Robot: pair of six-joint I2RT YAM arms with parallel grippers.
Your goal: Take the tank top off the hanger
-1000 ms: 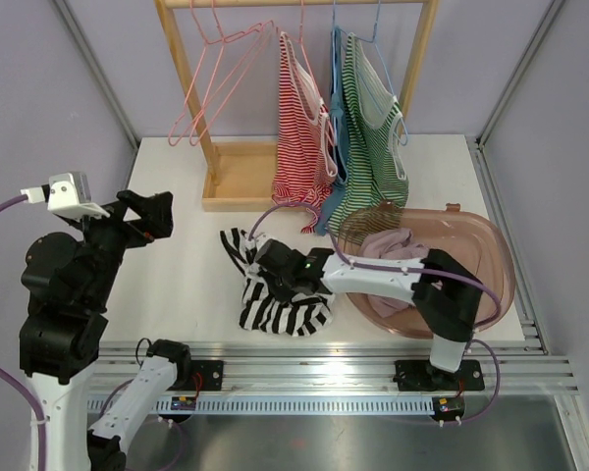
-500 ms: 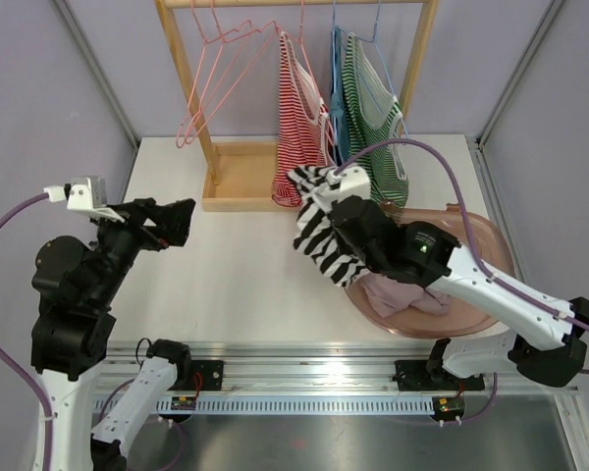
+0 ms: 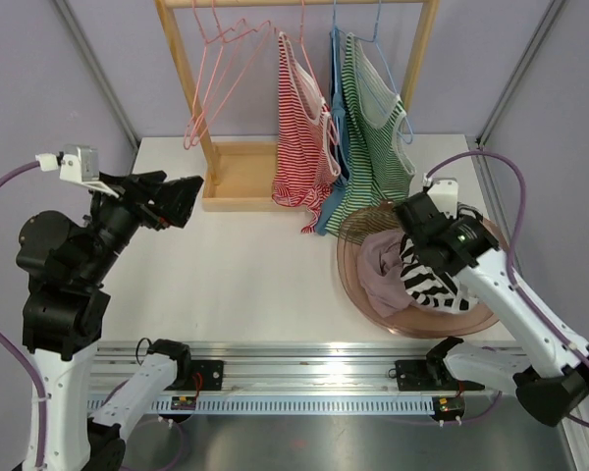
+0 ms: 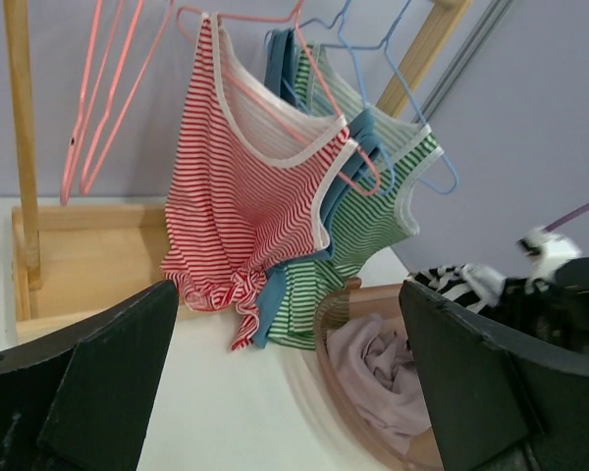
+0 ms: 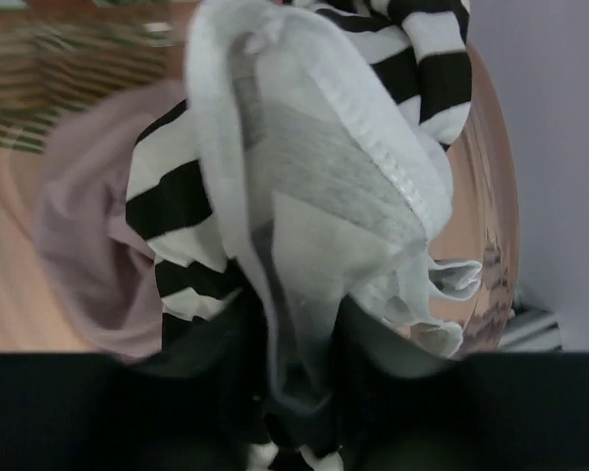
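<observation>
Your right pincer [image 5: 294,378] has swung the striped top [image 3: 434,285] from the surface [image 3: 236,265] into the tub [image 3: 342,260], grip hidden under cloth, so this removal looks finished.

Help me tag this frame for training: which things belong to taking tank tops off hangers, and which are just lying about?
Job in hand:
- red striped tank top, blue tank top and green striped tank top, all hung up
- black-and-white striped tank top, in the pink basin

Lying about:
- empty pink hangers
- mauve garment in the basin
</observation>
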